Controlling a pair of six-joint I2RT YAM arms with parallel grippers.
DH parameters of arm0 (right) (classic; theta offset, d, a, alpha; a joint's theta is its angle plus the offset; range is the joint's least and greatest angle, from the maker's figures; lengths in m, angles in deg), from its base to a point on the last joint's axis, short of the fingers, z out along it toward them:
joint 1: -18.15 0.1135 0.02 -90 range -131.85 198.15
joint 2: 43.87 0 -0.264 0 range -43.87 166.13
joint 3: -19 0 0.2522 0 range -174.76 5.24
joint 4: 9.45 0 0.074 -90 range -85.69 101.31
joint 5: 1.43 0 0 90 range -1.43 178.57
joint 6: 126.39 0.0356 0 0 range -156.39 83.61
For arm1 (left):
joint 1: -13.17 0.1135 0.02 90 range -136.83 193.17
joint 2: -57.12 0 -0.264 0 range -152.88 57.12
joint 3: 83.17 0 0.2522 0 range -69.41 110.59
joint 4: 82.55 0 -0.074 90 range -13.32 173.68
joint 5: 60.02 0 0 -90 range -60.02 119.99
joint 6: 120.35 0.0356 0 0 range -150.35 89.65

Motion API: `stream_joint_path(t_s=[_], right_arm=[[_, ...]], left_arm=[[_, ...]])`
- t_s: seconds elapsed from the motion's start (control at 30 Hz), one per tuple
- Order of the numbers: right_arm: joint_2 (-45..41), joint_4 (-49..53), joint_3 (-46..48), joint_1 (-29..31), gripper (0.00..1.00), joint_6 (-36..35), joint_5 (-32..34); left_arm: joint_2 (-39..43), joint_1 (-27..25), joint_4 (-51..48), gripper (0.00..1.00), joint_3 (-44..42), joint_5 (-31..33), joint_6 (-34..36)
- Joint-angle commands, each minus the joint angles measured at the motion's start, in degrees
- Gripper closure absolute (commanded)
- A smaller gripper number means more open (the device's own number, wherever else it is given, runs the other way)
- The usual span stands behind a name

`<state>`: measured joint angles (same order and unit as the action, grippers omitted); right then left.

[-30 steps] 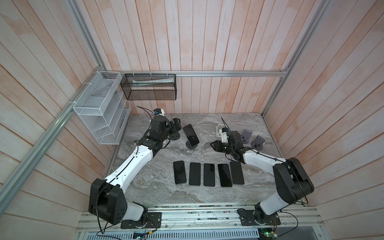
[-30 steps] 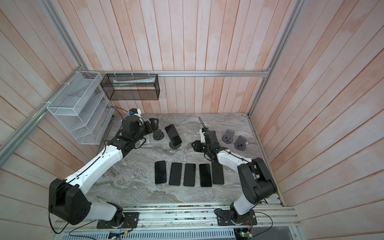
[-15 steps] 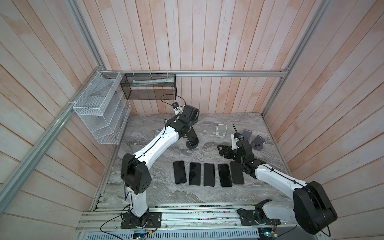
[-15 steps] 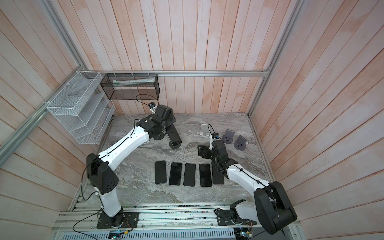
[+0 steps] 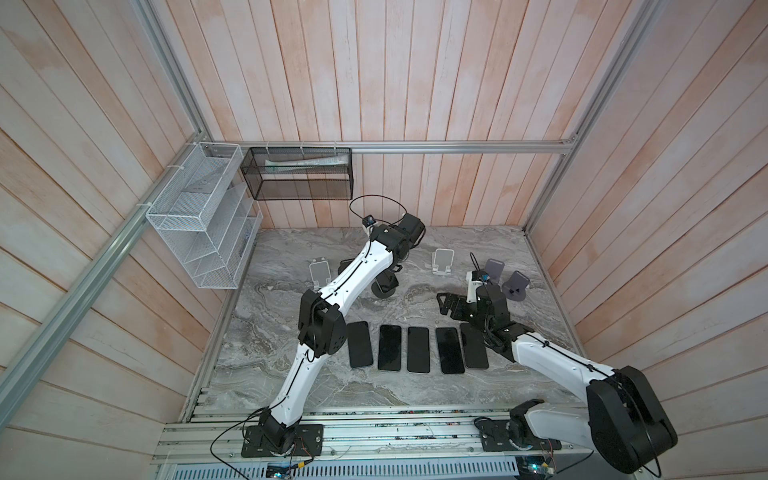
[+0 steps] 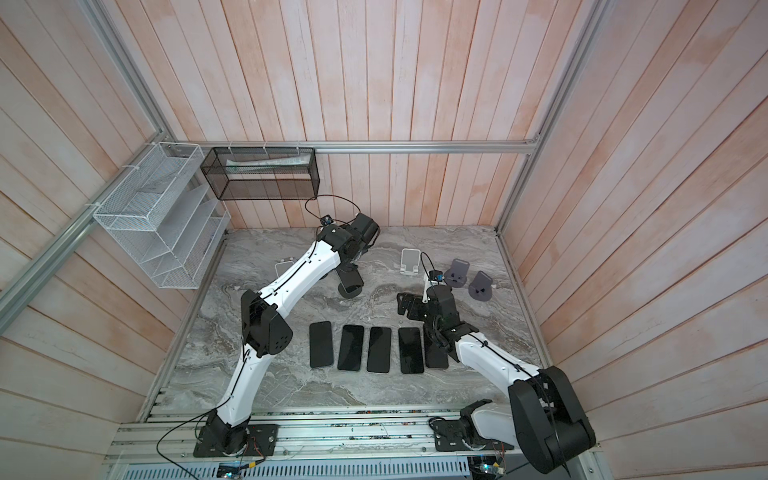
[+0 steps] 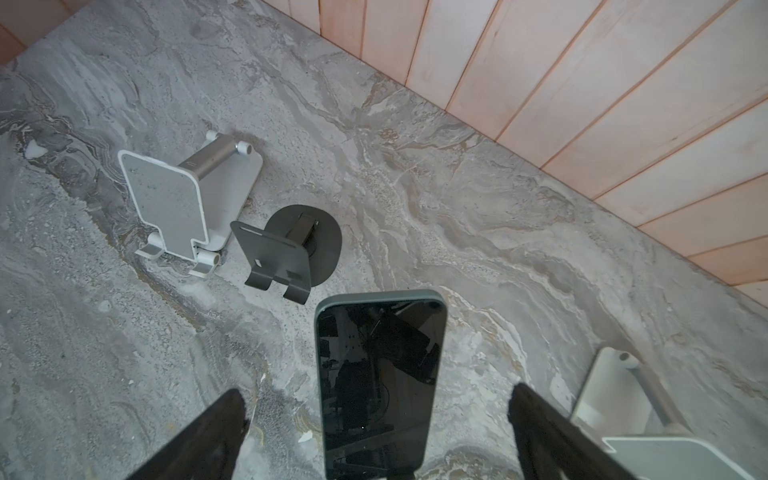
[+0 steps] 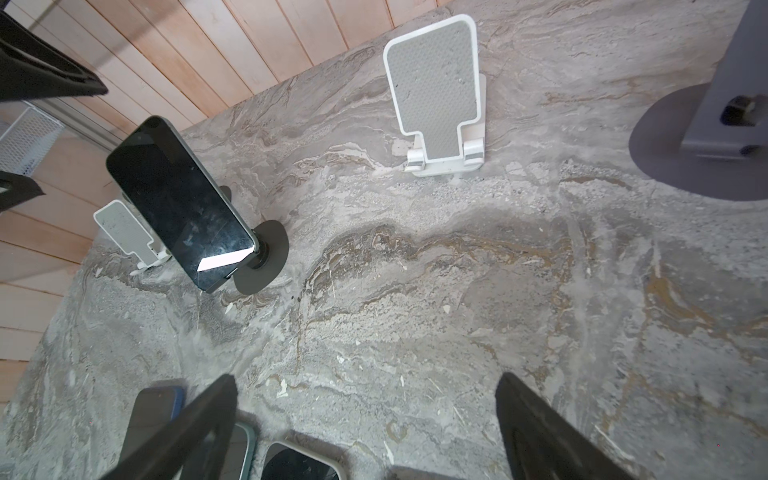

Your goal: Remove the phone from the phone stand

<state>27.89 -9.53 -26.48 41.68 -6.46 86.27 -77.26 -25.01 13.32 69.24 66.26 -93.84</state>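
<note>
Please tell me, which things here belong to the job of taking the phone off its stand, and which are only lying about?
Job: phone leaning on the black stand; left pincer, open on either side of it.

Lying about: five flat phones; two empty white stands; empty black stand; two grey stands; white wire rack; black mesh basket.
</note>
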Motion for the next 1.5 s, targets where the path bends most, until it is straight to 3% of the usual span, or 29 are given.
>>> stream_joint_path(t_s=[0.0, 0.27, 0.7, 1.17, 1.47], right_arm=[[1.41, -1.52, -0.31, -0.06, 0.02, -0.18, -1.77], [1.12, -1.85, -0.51, -0.08, 0.02, -0.58, -5.01], [0.48, -2.42, -0.13, -0.06, 0.02, -0.31, -4.71], [1.26, -2.86, -0.20, -0.06, 0.02, -0.19, -5.78], [1.58, -2.63, -0.43, -0.06, 0.02, -0.27, -5.92]], left_arm=[[0.53, -0.40, 2.13, 0.00, -2.12, 1.17, -0.63], [-3.19, -0.43, 5.33, 0.00, -0.09, 1.55, 2.90], [-6.50, -0.50, 7.49, 0.00, 1.89, 2.13, 4.61], [-3.49, -1.29, 7.13, 0.00, -0.80, 2.89, 6.71], [0.25, -1.55, 5.19, 0.00, -4.11, 7.23, 8.78]])
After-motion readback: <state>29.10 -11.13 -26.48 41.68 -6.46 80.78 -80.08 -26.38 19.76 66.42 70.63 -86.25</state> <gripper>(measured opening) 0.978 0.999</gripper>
